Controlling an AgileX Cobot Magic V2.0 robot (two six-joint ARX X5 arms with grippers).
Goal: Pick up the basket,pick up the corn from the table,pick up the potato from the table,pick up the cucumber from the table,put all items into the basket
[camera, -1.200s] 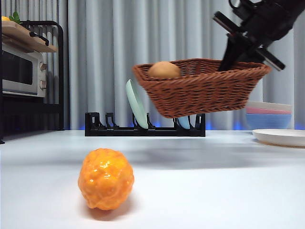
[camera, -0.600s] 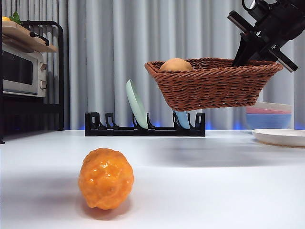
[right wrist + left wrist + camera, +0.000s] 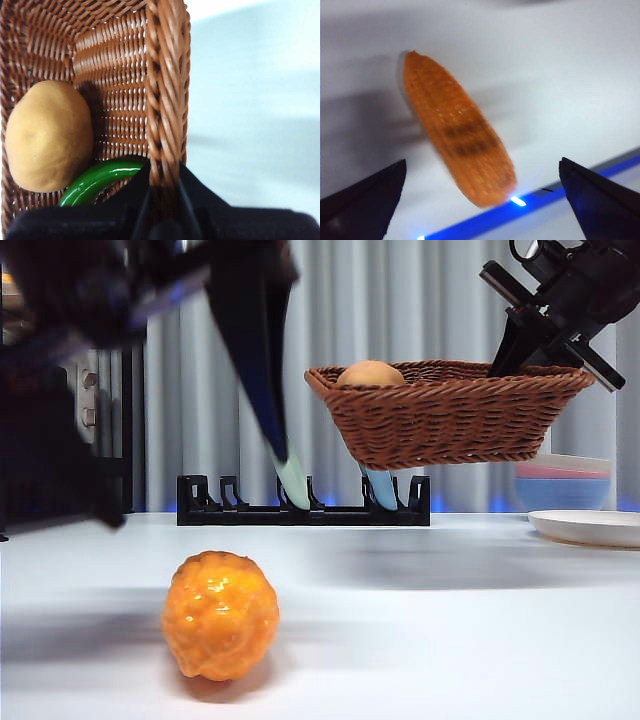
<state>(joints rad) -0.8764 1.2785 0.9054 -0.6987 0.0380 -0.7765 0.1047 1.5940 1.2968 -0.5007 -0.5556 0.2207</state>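
1. Landmark: the corn (image 3: 220,615), lying on its side on the white table (image 3: 450,640), nothing else touching it. In the left wrist view the cob (image 3: 457,142) runs lengthwise between the two jaws, tapered end pointing away from the wrist.
2. Left gripper (image 3: 482,200): jaws spread wide apart, one to each side of the corn and clear of it, holding nothing. In the front view it shows as a dark, blurred mass (image 3: 180,370) above and to one side of the corn.
3. Basket (image 3: 450,410): in the air, well above and beyond the corn, behind it a dish rack (image 3: 300,505). Right gripper (image 3: 164,200) clamped on the braided rim, one jaw inside the wall and one outside.
4. Inside the basket: the potato (image 3: 47,135) in a corner, the cucumber (image 3: 97,182) beside it, against the wall near the clamped rim. Both done; the corn looks like the only item left.
5. Step in hand, as I read it: grasping the corn.
6. To do it well: centre the jaws over the thick middle of the cob, not the tapered end; close across its width. The surface is glossy and rounded, so an off-centre pinch may squirt it sideways or roll it.
7. Lower until the jaws straddle the cob's widest line before closing.
8. Keep the basket level meanwhile; the potato sits high near the rim.
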